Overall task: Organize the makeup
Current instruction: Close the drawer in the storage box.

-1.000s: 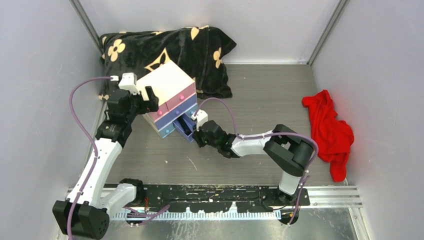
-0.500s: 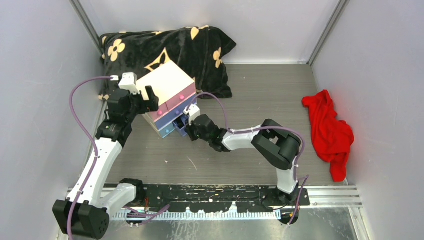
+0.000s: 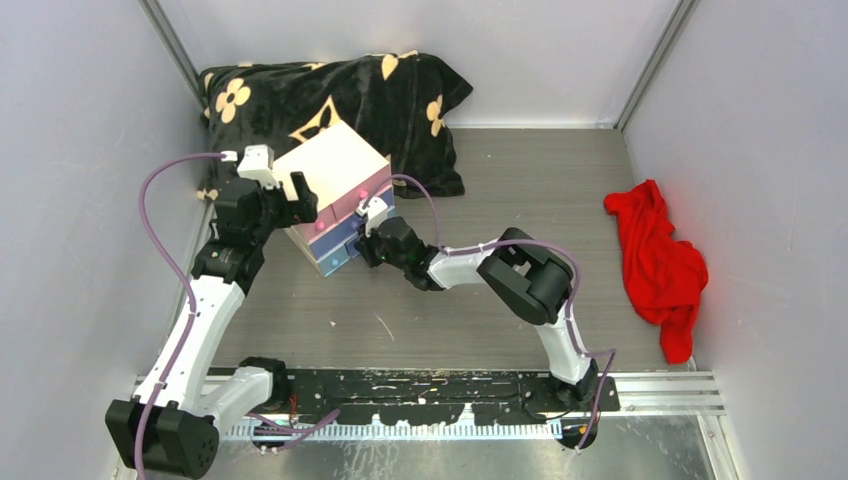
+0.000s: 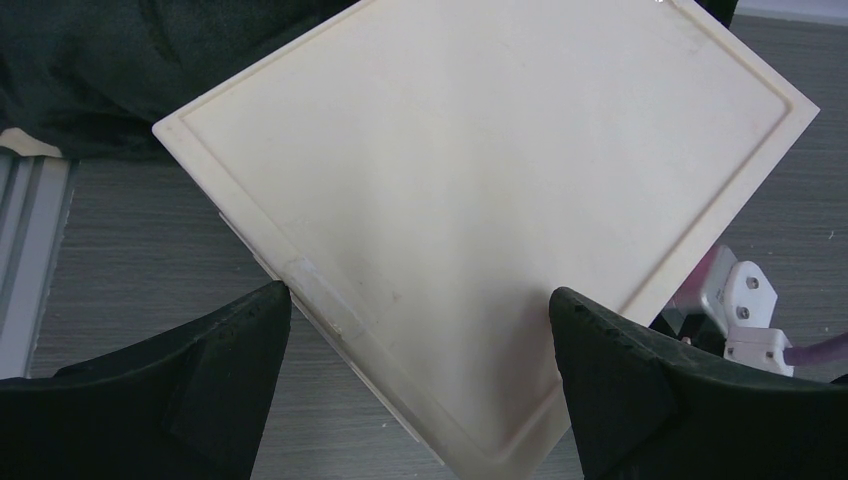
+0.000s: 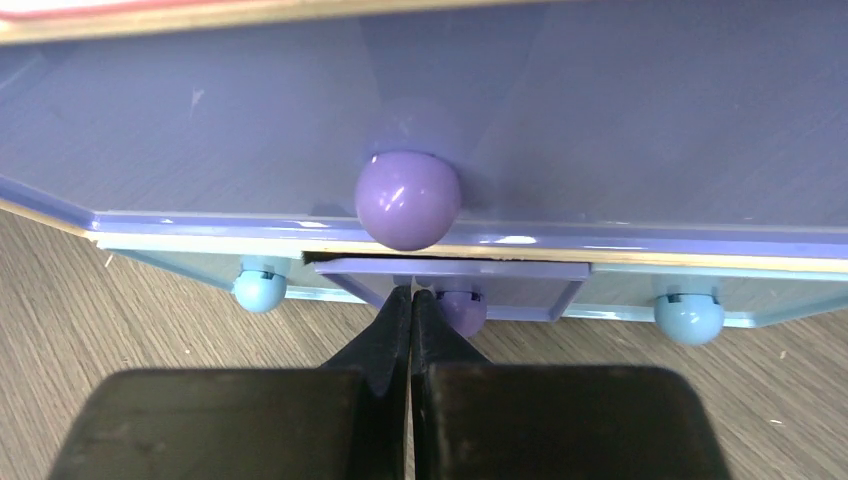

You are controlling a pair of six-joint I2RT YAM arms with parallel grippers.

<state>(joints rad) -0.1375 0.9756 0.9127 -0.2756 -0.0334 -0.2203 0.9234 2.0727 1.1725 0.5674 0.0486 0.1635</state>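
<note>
No makeup shows in any view. The white chest (image 3: 335, 170) with pink, purple and blue drawers stands at the left in front of the pillow. My right gripper (image 3: 366, 238) is shut and empty. Its tips (image 5: 412, 296) press against the front of a small purple drawer (image 5: 450, 270), which is almost flush under the big purple drawer's round knob (image 5: 407, 200). My left gripper (image 3: 291, 193) is open. Its fingers (image 4: 190, 380) straddle the near corner of the chest's cream top (image 4: 480, 200), which fills the left wrist view.
A black pillow with cream flowers (image 3: 330, 100) lies behind the chest. A red cloth (image 3: 658, 262) lies at the right by the wall. Grey walls close in both sides and the back. Light blue knobs (image 5: 259, 288) sit on the bottom drawers.
My right gripper has moved left toward the chest, pushing the pulled-out purple drawer in until it is almost flush. The left arm has not moved.
</note>
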